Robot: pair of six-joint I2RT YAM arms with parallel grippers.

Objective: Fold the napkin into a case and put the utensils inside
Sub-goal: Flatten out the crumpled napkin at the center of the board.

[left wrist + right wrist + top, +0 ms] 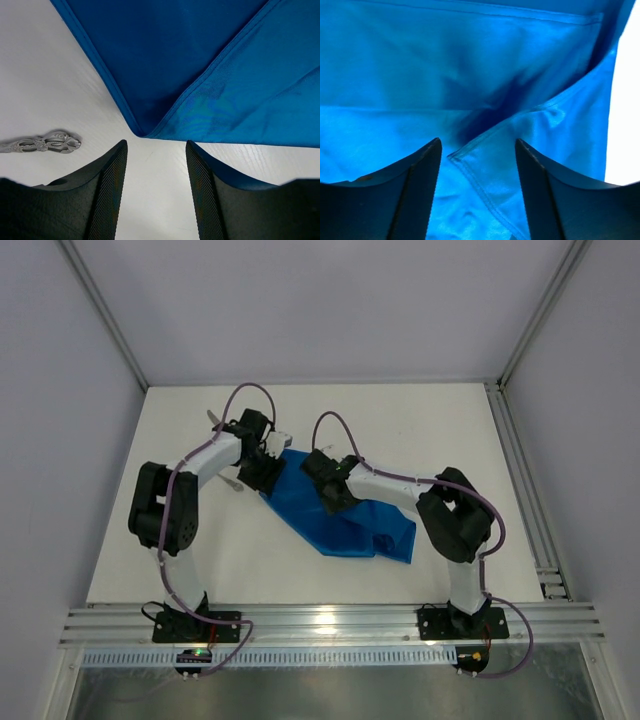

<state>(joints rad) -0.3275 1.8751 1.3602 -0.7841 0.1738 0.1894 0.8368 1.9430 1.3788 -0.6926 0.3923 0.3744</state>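
The bright blue napkin (345, 515) lies partly folded in the middle of the table. My left gripper (262, 472) is open just off its left corner, and the wrist view shows that folded corner (145, 131) right ahead of my fingertips (120, 150). An ornate silver utensil handle (47, 144) lies to the left on the table. My right gripper (330, 490) is open low over the cloth, and a loose hemmed corner (470, 155) lies between its fingers. Silver utensil tips (214, 418) show beside my left arm in the top view.
The white table (400, 420) is walled by grey panels with aluminium rails (520, 490) along the right and near edges. Another utensil end (232, 484) pokes out under my left arm.
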